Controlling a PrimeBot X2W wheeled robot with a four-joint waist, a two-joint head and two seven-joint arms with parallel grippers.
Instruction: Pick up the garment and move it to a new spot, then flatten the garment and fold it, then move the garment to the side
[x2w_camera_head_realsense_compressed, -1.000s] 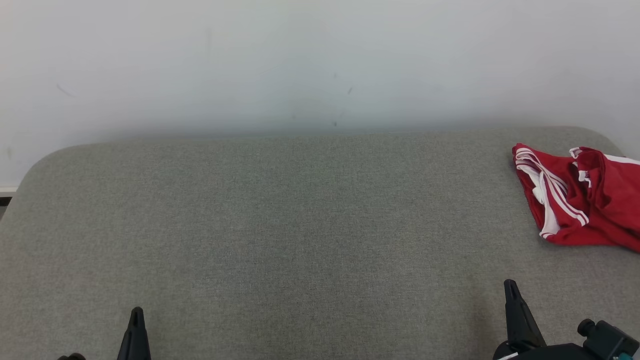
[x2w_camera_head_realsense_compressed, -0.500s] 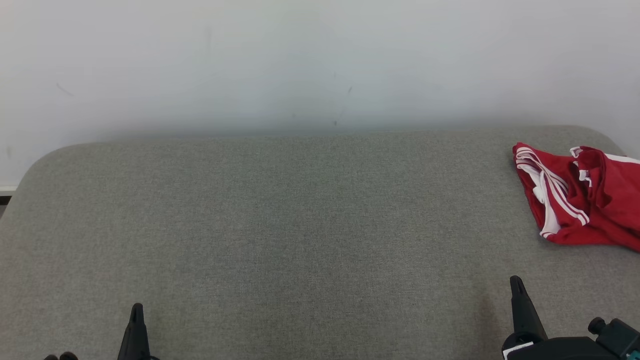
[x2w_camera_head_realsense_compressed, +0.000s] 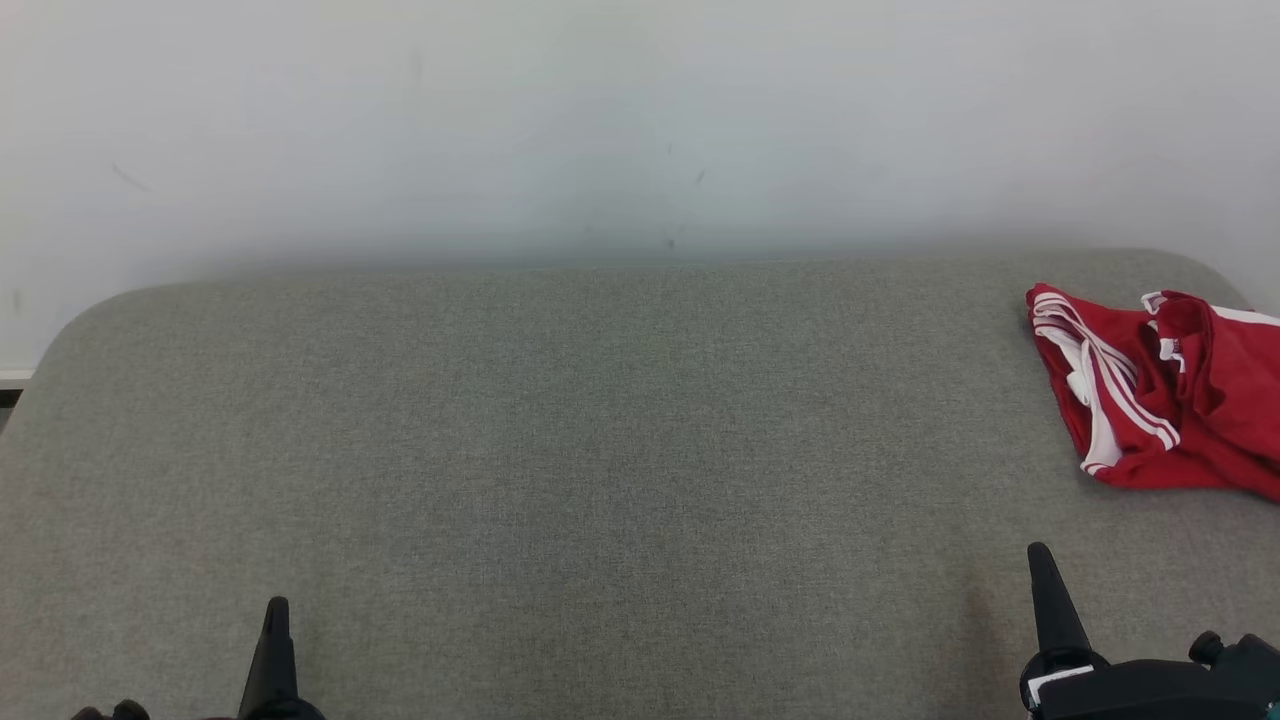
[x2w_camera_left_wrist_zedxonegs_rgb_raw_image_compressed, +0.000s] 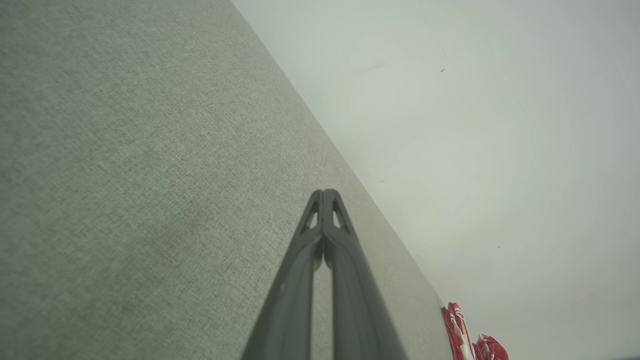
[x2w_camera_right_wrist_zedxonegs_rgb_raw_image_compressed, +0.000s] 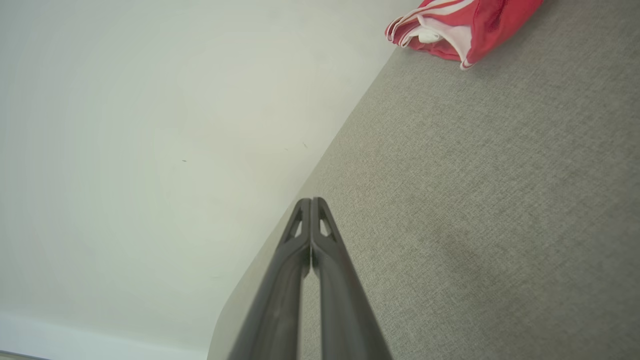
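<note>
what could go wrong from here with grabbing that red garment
The red garment lies bunched near the far right corner of the table, partly past the head view's edge, so a grasp there may be poorly seen or nudge it off.
Its layers overlap; a pinch may catch several and hinder flattening.
The right gripper is shut and apart from it; unless it opens first it would likely just push the cloth.
</note>
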